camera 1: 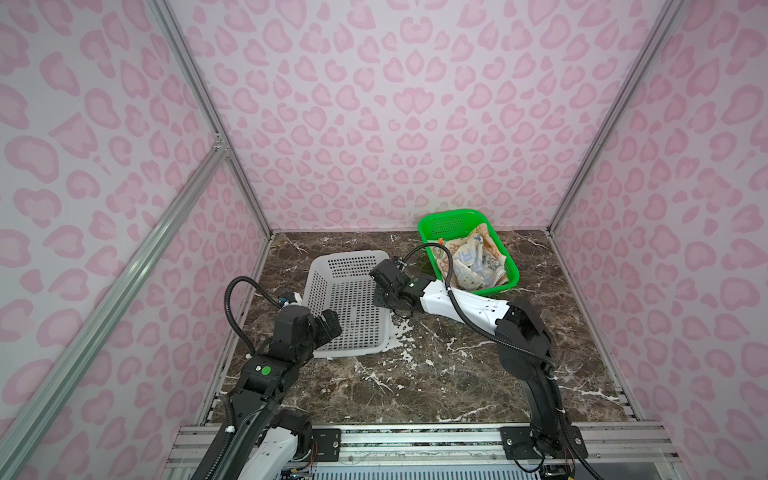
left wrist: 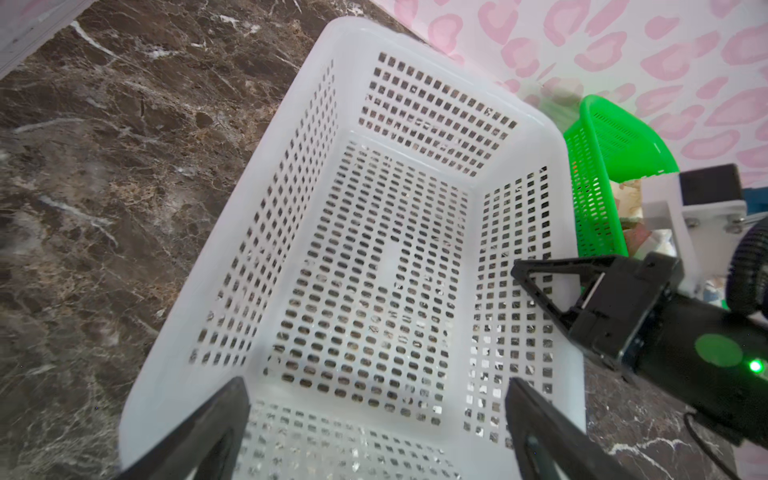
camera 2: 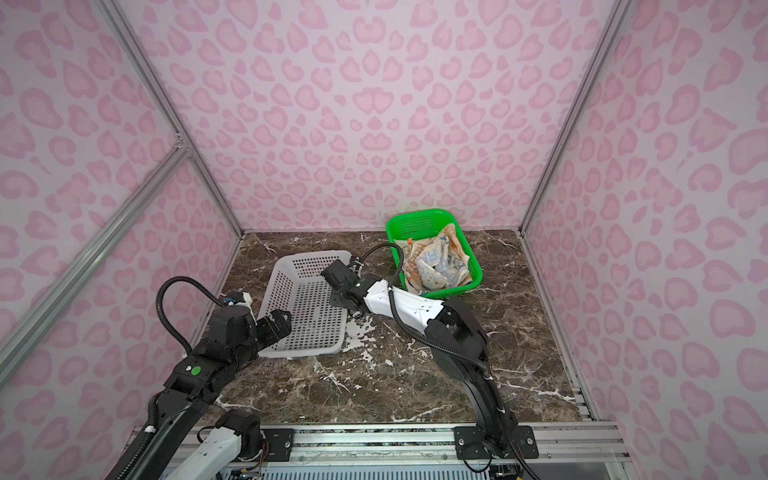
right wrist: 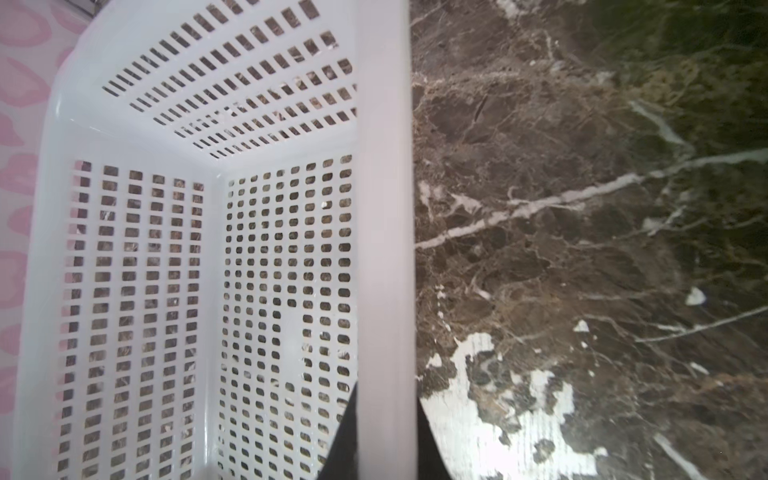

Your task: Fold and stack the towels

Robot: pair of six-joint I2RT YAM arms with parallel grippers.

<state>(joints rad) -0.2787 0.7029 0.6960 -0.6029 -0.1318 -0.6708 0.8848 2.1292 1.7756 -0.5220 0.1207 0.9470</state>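
Right arm reaches across the middle, forearm low. The right gripper [right wrist: 386,419] is pinched on the long rim of the white basket [camera 1: 320,274], one finger inside and one outside.

Left gripper [left wrist: 376,386] hovers over the basket's near end, jaws spread wide, nothing held.

Surface is a brown marble-pattern tabletop [camera 1: 436,374]. The walls [camera 1: 415,104] are pink leopard-print.

The towels [camera 1: 473,262] lie crumpled in the green basket [camera 1: 449,226] at the back right. Only the cream one with blue lettering is legible. The rest of the heap is buried, and the arm's cable crosses in front of it.
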